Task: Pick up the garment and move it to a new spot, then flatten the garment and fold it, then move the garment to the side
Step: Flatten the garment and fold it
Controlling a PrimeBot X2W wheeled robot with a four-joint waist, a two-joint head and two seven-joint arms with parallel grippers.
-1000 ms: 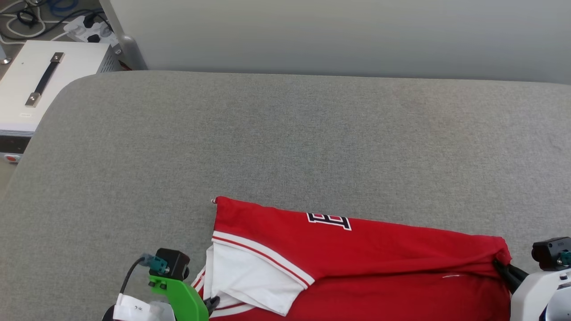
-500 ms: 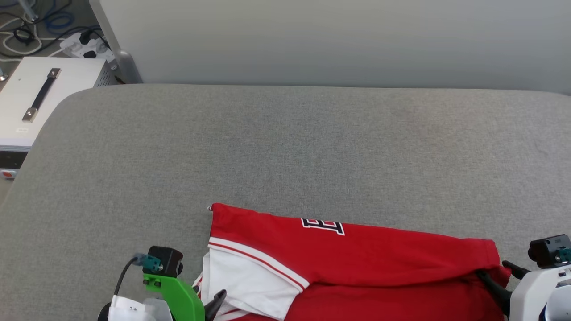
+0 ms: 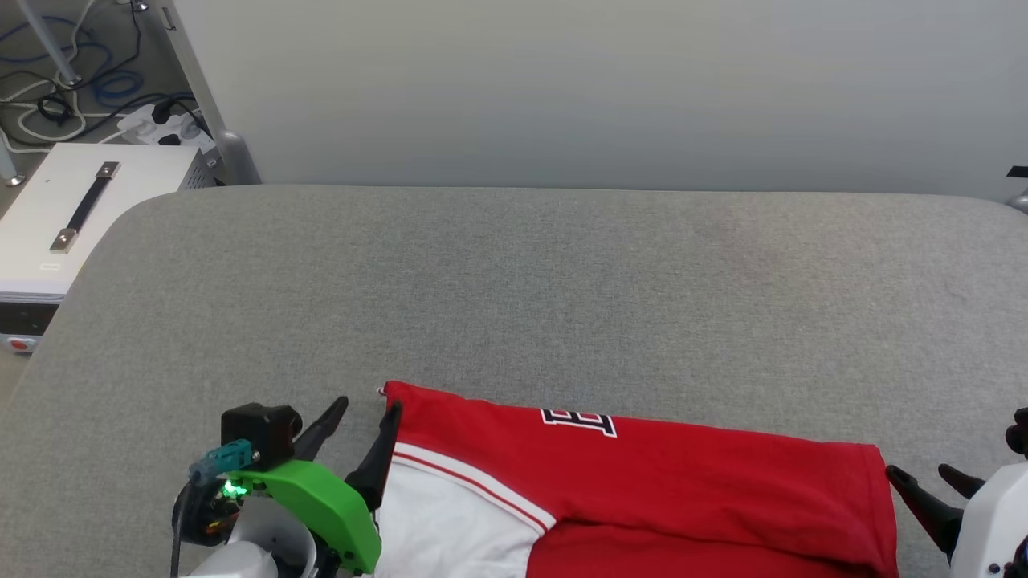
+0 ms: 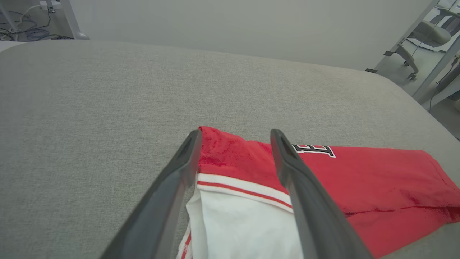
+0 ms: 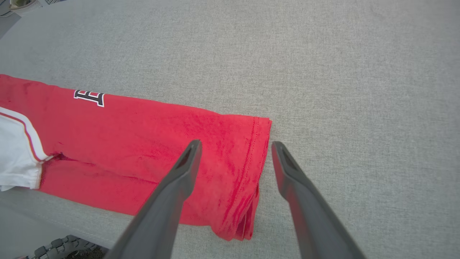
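A red jersey shirt with a white sleeve and red-and-white striped trim (image 3: 642, 482) lies folded into a long band on the near part of a grey fabric-covered table (image 3: 514, 281), its near side cut off by the bottom edge of the head view. The white sleeve sits at the shirt's left end, and a scrap of black, white-outlined lettering shows along the far fold (too little of it to read).

The left gripper (image 3: 368, 408), on a bright green mount, has its two dark fingers spread wide at the shirt's far left corner and grips nothing. In the left wrist view the gripper (image 4: 235, 133) frames that corner of the shirt (image 4: 359, 180), one finger along the cloth's edge, the other over the red cloth.

The right gripper (image 3: 919, 472) stands just as wide and equally empty at the shirt's right end. In the right wrist view the stitched hem of the shirt (image 5: 143, 144) falls between this gripper's (image 5: 236, 144) fingers: one over red cloth, one over bare grey fabric.

Beyond the table's left corner stands a white box with a dark strap handle (image 3: 72, 209), with loose cables (image 3: 72, 80) on the floor.
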